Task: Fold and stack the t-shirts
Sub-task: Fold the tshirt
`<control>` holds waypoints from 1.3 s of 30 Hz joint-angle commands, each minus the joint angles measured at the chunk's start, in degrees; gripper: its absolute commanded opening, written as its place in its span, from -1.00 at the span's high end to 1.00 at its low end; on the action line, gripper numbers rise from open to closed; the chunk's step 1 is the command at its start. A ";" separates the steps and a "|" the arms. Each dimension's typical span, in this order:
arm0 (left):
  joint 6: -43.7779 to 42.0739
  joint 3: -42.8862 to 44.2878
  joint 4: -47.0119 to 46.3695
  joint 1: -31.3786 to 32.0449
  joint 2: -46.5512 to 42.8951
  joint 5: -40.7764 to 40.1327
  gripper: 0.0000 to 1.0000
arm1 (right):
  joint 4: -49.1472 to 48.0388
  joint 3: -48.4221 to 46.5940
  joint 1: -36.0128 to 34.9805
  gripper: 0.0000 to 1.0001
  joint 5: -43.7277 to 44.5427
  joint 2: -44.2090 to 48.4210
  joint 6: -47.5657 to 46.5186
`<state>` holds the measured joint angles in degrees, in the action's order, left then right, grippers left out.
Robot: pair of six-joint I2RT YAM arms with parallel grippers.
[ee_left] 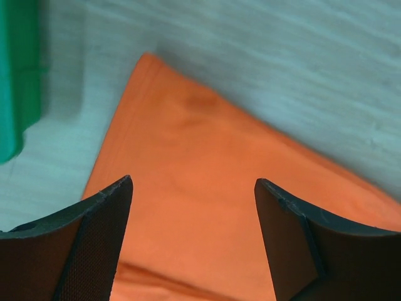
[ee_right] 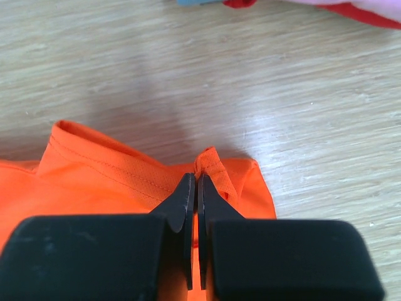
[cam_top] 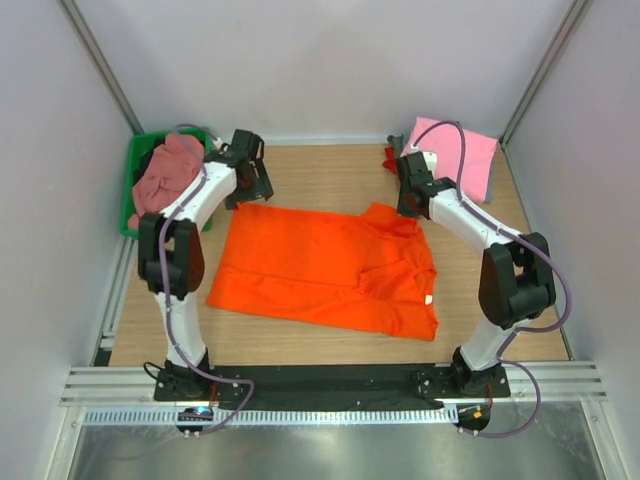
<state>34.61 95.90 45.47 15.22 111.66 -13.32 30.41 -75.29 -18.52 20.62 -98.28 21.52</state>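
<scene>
A bright orange t-shirt (cam_top: 320, 270) lies spread flat on the wooden table, its white neck label (cam_top: 428, 298) near the right edge. My left gripper (cam_top: 250, 188) hovers over the shirt's far left corner. In the left wrist view it (ee_left: 193, 182) is open and empty, with orange cloth (ee_left: 188, 188) below. My right gripper (cam_top: 410, 205) is at the shirt's far right corner. In the right wrist view it (ee_right: 197, 179) is shut on a raised hem fold of the orange shirt (ee_right: 213, 164). A pink shirt (cam_top: 455, 150) lies folded at the far right, with a red one (cam_top: 390, 160) under it.
A green plastic bin (cam_top: 138, 160) stands at the far left with a dusty-pink shirt (cam_top: 165, 175) heaped in it; its wall shows in the left wrist view (ee_left: 12, 75). Grey walls close the table on three sides. A metal rail runs along the near edge.
</scene>
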 commanded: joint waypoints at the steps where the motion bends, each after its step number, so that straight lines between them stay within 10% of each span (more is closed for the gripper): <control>1: 1.33 9.10 2.78 -0.11 8.01 2.33 -0.54 | -0.71 2.42 -0.11 0.98 -0.31 2.65 -1.21; 23: 0.55 20.20 3.48 -2.74 21.32 -5.93 -0.29 | -2.20 8.40 -0.11 0.97 -2.60 8.72 -1.04; 34: -0.33 23.19 4.10 -3.27 24.92 -5.84 0.10 | -2.99 9.46 -0.11 0.97 -3.22 8.81 -1.04; 39: -0.60 23.28 4.01 -3.27 24.40 -6.45 0.60 | -3.26 9.46 -0.11 0.98 -3.04 8.63 -1.13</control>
<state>34.85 117.21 49.76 12.34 136.66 -18.22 28.73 -65.60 -18.52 17.43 -91.64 21.08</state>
